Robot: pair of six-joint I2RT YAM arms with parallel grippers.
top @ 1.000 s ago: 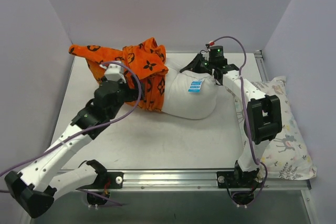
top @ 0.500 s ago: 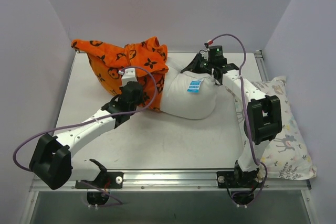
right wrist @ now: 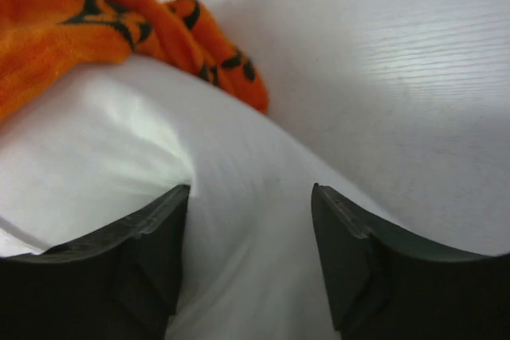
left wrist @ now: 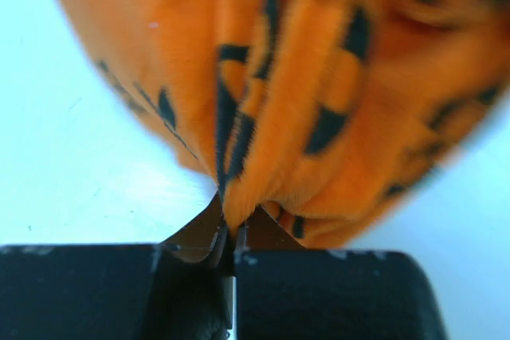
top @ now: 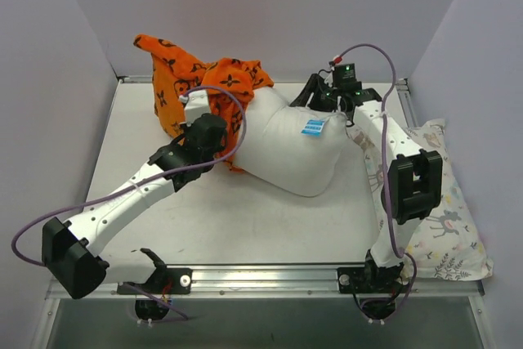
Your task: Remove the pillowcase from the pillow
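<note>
The orange pillowcase [top: 189,79] with black motifs is bunched over the left end of the big white pillow [top: 286,149], which lies in the middle of the table with its blue-and-white tag [top: 312,127] showing. My left gripper [top: 219,114] is shut on a fold of the pillowcase [left wrist: 319,101]; in the left wrist view the cloth is pinched between the jaws [left wrist: 233,232]. My right gripper [top: 320,97] is at the pillow's far right corner. Its jaws stand apart [right wrist: 251,197] over the white pillow [right wrist: 255,252], gripping nothing.
A smaller floral-print pillow [top: 445,210] lies along the table's right edge beside the right arm. Grey walls close the table at the back and both sides. A metal rail [top: 261,277] runs along the near edge.
My left arm swung right and shut on the pillowcase. The pillowcase bunched up and rose at the back left. My right gripper opened off the pillow corner, and the pillow shifted.
</note>
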